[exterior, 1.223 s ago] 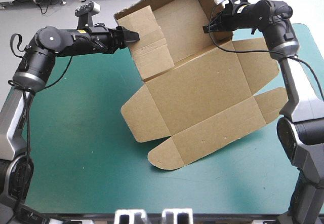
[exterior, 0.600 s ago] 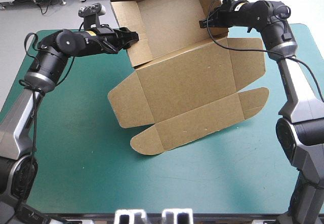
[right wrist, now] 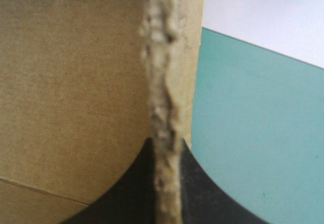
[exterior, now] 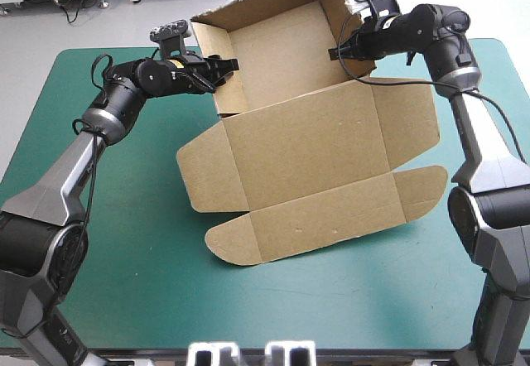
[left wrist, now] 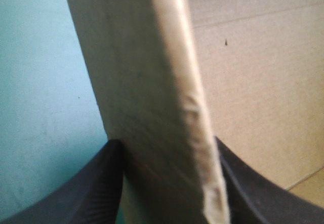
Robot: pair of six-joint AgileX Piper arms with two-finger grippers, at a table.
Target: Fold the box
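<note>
Box (exterior: 315,159) of brown board, half raised, between two robot grippers over a teal-green table cover (exterior: 124,242). The left gripper (exterior: 228,66) straddles the box's left side wall. Its black fingers (left wrist: 101,183) are partly open, with the board's edge standing between them. The right gripper (exterior: 335,51) pinches the opposite side wall, the wall's rough cut edge running up between its black fingers (right wrist: 202,193). Between the two grippers the far panel of the box stands tilted up, with both side walls raised beside it. Below the grippers and nearer the robot, the rest of the sheet slopes down to the table cover, its rounded flaps spread flat to either side. On the outer side of each side wall, the table cover shows.
</note>
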